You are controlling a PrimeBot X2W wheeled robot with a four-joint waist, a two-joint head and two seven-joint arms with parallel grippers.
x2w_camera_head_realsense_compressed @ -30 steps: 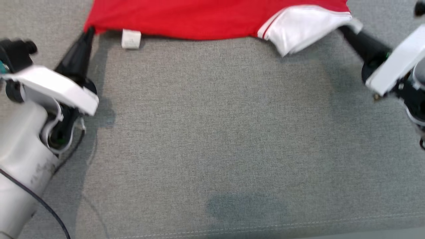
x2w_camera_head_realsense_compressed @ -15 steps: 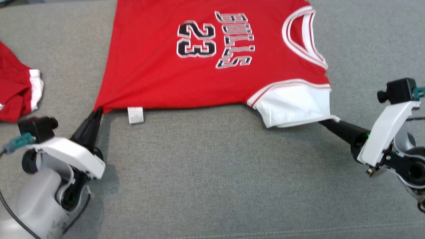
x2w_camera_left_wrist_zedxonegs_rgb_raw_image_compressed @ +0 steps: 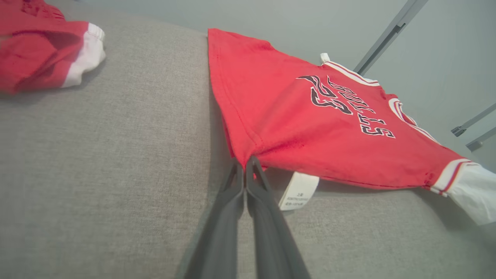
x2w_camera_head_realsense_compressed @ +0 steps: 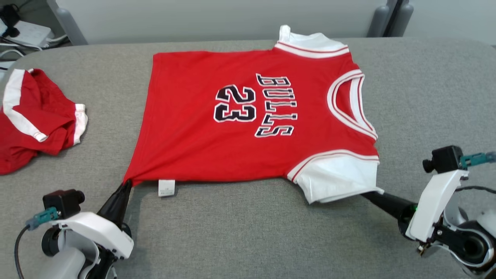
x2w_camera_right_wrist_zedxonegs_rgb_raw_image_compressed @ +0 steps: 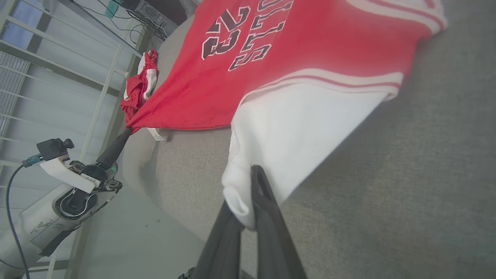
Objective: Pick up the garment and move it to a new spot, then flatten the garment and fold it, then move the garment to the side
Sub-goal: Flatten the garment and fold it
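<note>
Grey fabric counter (x2w_camera_head_realsense_compressed: pixel 248 232) carried red jersey (x2w_camera_head_realsense_compressed: pixel 186 135) spread flat, centre; crumpled red-white garment (x2w_camera_head_realsense_compressed: pixel 38 116) lay far left, apart.

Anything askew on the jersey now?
Jersey lies mostly flat, but its hem corner is drawn to a point in the left gripper, a label pokes out past the hem, and the white sleeve bunches in the right gripper.

Glossy white wrist shells (x2w_camera_head_realsense_compressed: pixel 97 232) are capping long, tapered dark fingers (x2w_camera_head_realsense_compressed: pixel 116 203). Black camera blocks (x2w_camera_head_realsense_compressed: pixel 64 201) are carrying teal plugs (x2w_camera_head_realsense_compressed: pixel 38 222), the left one trailing a thin black cable (x2w_camera_head_realsense_compressed: pixel 16 252).
</note>
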